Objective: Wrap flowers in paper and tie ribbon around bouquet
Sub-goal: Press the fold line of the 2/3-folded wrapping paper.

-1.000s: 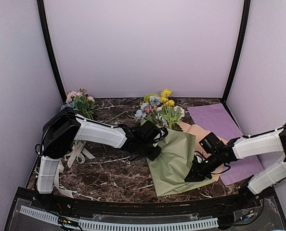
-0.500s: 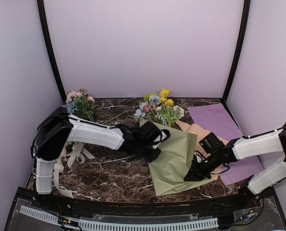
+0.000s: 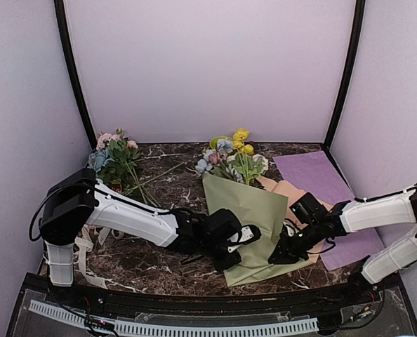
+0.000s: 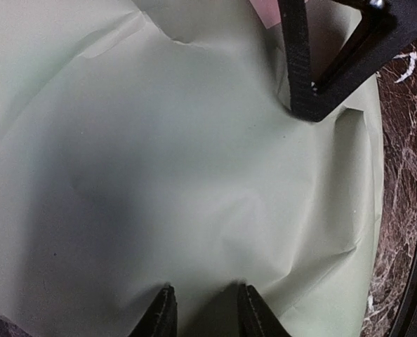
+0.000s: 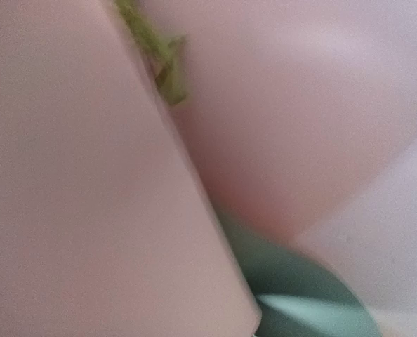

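Sage-green paper [image 3: 254,217] flat on counter [image 3: 145,270], long axis near-to-far, flowers [image 3: 233,160] at far end. Left claw [image 4: 203,309] parted, empty, over near-left corner. Right claw [image 3: 282,254] clenched, tip pressing right edge.

Place: robot test booth | Evidence: plain lilac walls [image 3: 208,70], marble tabletop [image 3: 145,270]

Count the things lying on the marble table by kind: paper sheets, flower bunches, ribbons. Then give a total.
Paper sheets: 3 (sage-green sheet, peach-tan sheet, purple sheet)
Flower bunches: 2 (bunch at the green sheet's far end, loose bunch at back left)
Ribbons: 1 (cream ribbon)
Total: 6
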{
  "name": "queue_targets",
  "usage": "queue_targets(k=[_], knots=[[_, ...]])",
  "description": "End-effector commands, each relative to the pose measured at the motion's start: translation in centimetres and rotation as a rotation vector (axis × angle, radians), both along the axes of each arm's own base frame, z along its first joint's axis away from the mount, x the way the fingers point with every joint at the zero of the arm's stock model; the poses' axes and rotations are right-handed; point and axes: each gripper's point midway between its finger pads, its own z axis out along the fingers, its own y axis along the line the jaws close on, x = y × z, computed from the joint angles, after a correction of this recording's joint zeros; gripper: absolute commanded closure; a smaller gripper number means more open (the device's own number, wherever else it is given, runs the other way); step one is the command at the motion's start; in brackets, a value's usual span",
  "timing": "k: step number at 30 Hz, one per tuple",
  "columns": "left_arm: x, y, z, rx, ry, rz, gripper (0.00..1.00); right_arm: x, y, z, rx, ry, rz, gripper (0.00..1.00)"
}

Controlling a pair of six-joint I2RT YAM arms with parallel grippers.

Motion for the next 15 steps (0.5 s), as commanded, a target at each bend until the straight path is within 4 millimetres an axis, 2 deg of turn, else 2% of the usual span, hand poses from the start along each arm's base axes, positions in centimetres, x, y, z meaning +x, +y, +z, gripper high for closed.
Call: queue_targets(k=[1, 3, 7, 9, 10, 12, 15], knots=[[-1.7, 1.9, -2.5, 0.077, 0.053, -0.027, 0.69, 0.6, -2.5, 0.6, -0.156, -0.051, -0.036, 0.83], [-1.7, 2.1, -2.7, 0.086, 0.051, -0.026, 0.69, 1.3, -3.4, 2.5, -0.206, -0.094, -0.049, 0.74], [-1.6, 2.1, -2.6, 0.085, 0.050, -0.021, 0.69, 2.8, -7.5, 7.3, -0.381, -0.220, -0.145, 0.64], [-1.7, 2.0, -2.5, 0.077, 0.059, -0.018, 0.69, 3.3, -9.2, 9.6, -0.451, -0.263, -0.197, 0.65], [-1.8, 1.9, -2.6, 0.075, 0.065, -0.019, 0.69, 3.4, -9.1, 10.4, -0.447, -0.278, -0.198, 0.68], [-1.9, 1.9, -2.6, 0.073, 0.068, -0.015, 0.69, 3.2, -6.7, 11.3, -0.361, -0.310, -0.142, 0.76], [-1.7, 2.0, -2.6, 0.074, 0.055, -0.010, 0.68, 1.7, -0.3, 10.6, -0.118, -0.305, 0.008, 0.81]])
